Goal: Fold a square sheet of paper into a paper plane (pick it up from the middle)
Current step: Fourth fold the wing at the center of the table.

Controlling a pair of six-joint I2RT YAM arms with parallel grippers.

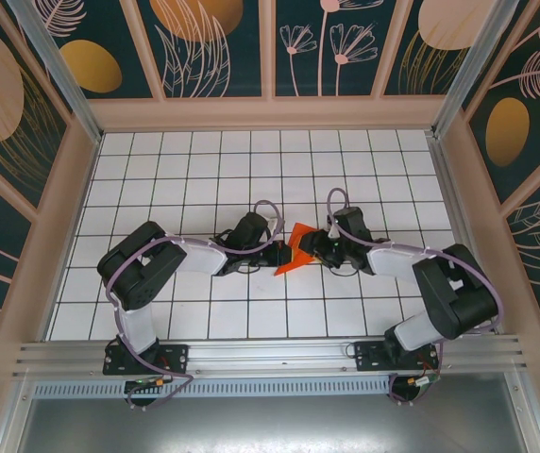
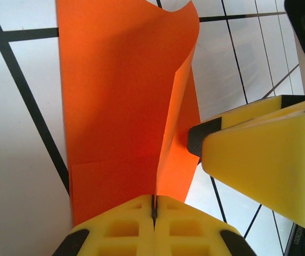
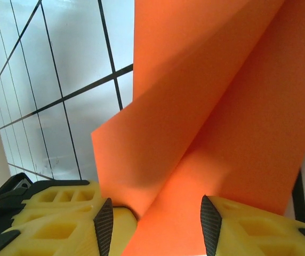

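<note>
Since the thin, bright orange-red square sheet of paper (image 2: pixel 115 106) weighs next to nothing and has no stiffness of its own, expect it to flop, curl and slip out of any loose pinch. It's part-folded: one flap stands up with a curled top edge, and the left wrist view shows a faint crease across the lower panel. Matte surface, sharp edges. It creases easily, so a bad squeeze will likely leave a permanent mark.

It sits midway across the white tiled table (image 1: pixel 204 179), between the two arms, partly lifted off the surface.

Left gripper (image 2: pixel 153 201): yellow ribbed fingers fully together, clamped on the near edge of the paper right at the fold line.

Right gripper (image 3: pixel 157 226): jaws stand apart, black rubbery pads (image 3: pixel 103 226) either side of a folded ridge, not pinching it as far as I can see.

Best hold, my read: on a crease or a doubled layer, close to the edge, where it's stiffest. Single ply out in the middle would just buckle. Table looks smooth and glossy, so the paper will probably slide if pushed.
</note>
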